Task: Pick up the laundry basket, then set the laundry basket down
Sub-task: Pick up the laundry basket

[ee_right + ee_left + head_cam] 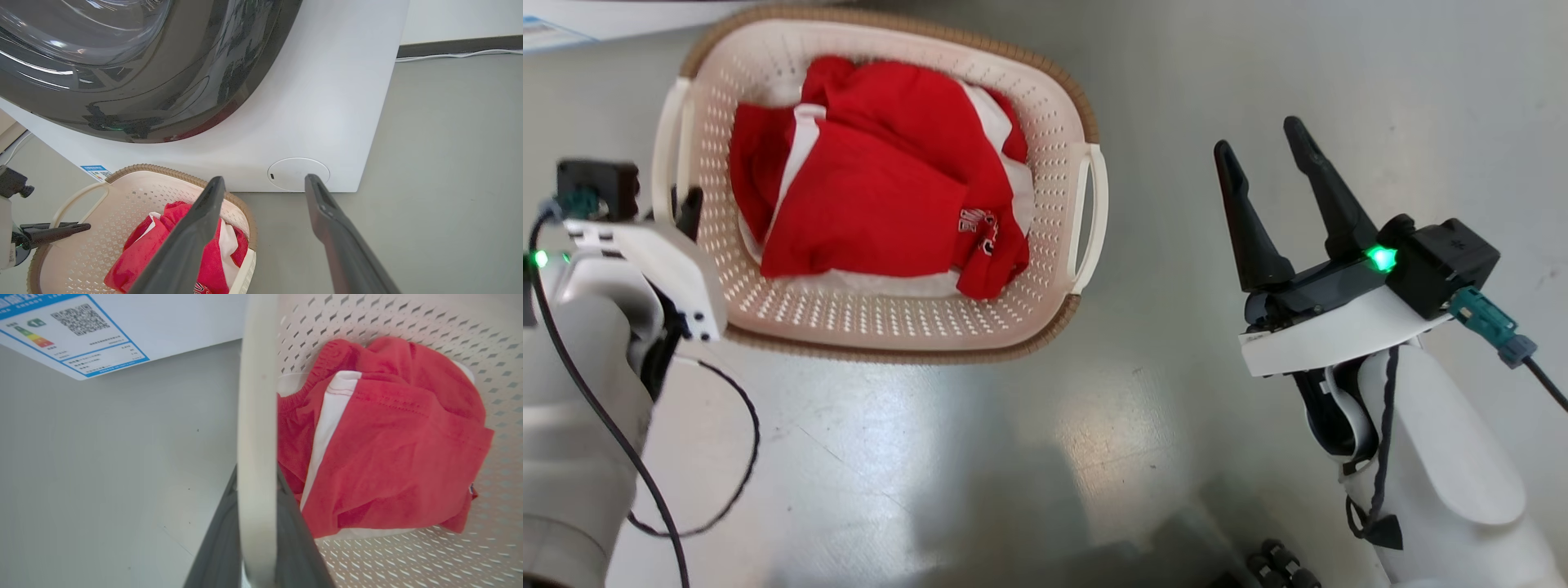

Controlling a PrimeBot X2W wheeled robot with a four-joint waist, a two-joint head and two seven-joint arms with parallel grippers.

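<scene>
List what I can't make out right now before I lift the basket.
- Left gripper, head view: its own wrist hides the fingers at the handle.
- Basket floor, head view: covered by red clothes.
- Basket's near side, right wrist view: behind a right gripper finger and cut off by the bottom edge.
- Washer label, left wrist view: print too small.
</scene>
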